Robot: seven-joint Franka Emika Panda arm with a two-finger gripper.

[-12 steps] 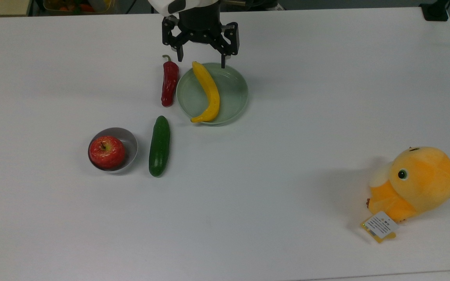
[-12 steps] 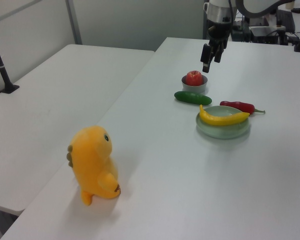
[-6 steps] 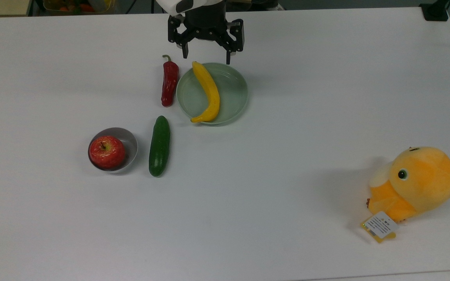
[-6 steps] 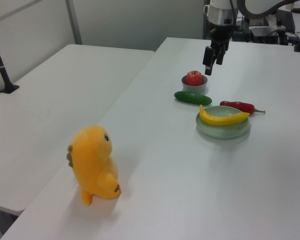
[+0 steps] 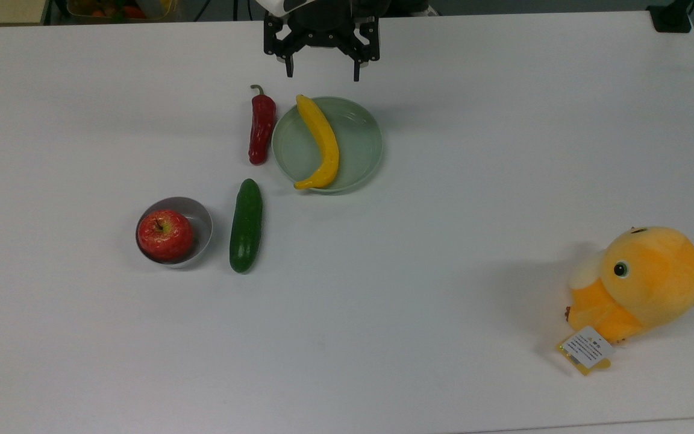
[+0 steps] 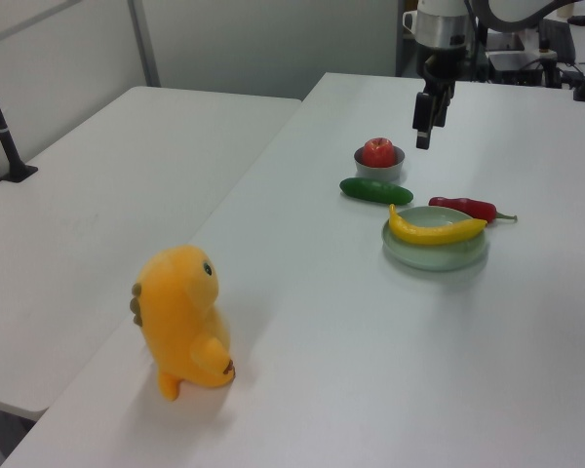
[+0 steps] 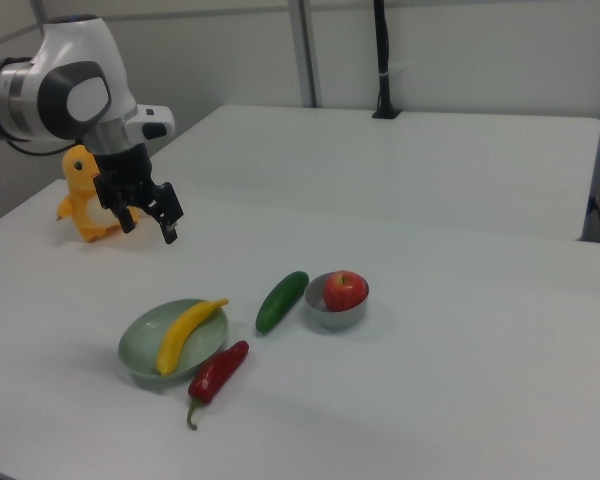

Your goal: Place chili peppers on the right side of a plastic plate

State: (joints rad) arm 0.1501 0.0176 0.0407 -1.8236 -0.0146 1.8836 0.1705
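Note:
The dark red chili pepper (image 5: 261,126) with its green stem lies flat on the table, right against the top view's left rim of the pale green plastic plate (image 5: 361,143). In the right view the chili pepper (image 7: 218,372) lies to the right of the plastic plate (image 7: 138,352); in the left view the chili pepper (image 6: 465,207) lies behind the plate (image 6: 437,253). A yellow banana (image 5: 320,141) rests in the plate. My gripper (image 5: 323,73) hangs open and empty above the table beyond the plate's far rim, gripper (image 7: 150,228) well above the surface, gripper (image 6: 424,127) apart from everything.
A green cucumber (image 5: 246,225) lies in front of the pepper. A red apple (image 5: 164,235) sits in a small grey bowl (image 5: 202,222) to the top view's left. An orange plush toy (image 5: 639,283) stands near the top view's right edge.
My open gripper has drawn back from above the plate's far rim toward the table's far edge. The pepper, plate and banana have not moved.

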